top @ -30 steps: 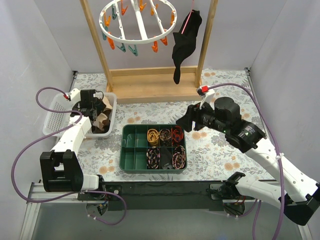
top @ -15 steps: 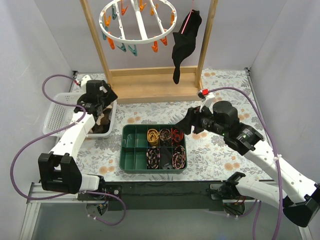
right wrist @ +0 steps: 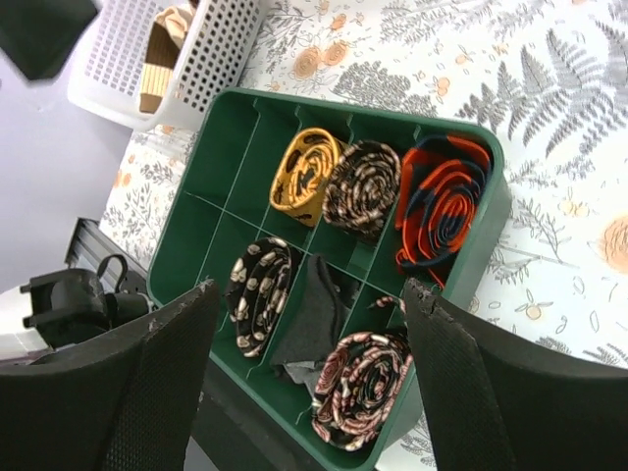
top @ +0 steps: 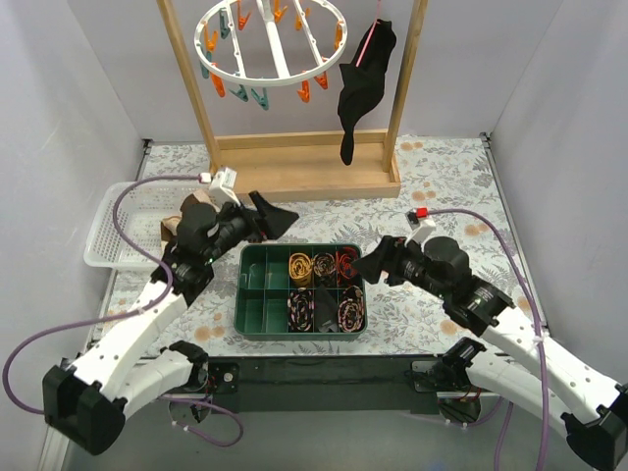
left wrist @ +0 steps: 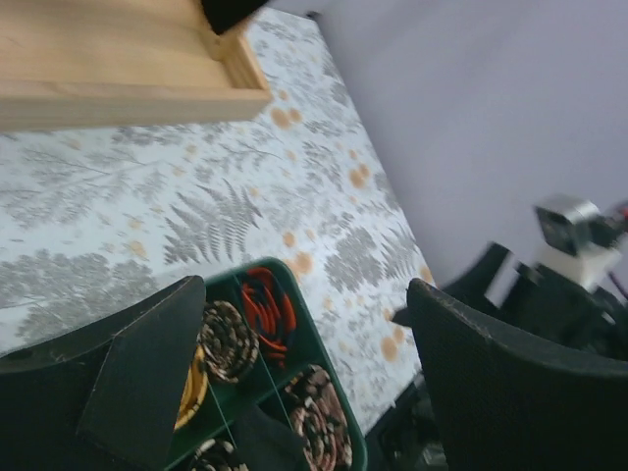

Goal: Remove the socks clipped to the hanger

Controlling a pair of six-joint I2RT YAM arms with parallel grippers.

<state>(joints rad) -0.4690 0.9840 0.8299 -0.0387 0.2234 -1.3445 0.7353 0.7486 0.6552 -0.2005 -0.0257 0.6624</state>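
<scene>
The white ring hanger (top: 270, 39) with orange and teal pegs hangs from the wooden frame at the top; I see no sock clipped to it. Tan and brown socks (top: 183, 222) lie in the white basket (top: 123, 231), partly hidden by my left arm; a tan one also shows in the right wrist view (right wrist: 160, 71). My left gripper (top: 271, 215) is open and empty, just above the green tray's far left corner. My right gripper (top: 379, 261) is open and empty at the tray's right edge. In the wrist views both grippers (left wrist: 304, 363) (right wrist: 309, 353) hold nothing.
A green divided tray (top: 240, 294) holds rolled patterned bundles and a dark cloth; it also shows in the wrist views (left wrist: 323, 357) (right wrist: 211, 162). A black garment with a pink strip (top: 361, 83) hangs by the right post. The wooden frame base (top: 304, 167) stands behind.
My left arm has swung from the basket to the right, over the tray's far left corner. My right arm has drawn back toward the near edge. Both grippers stay open.
</scene>
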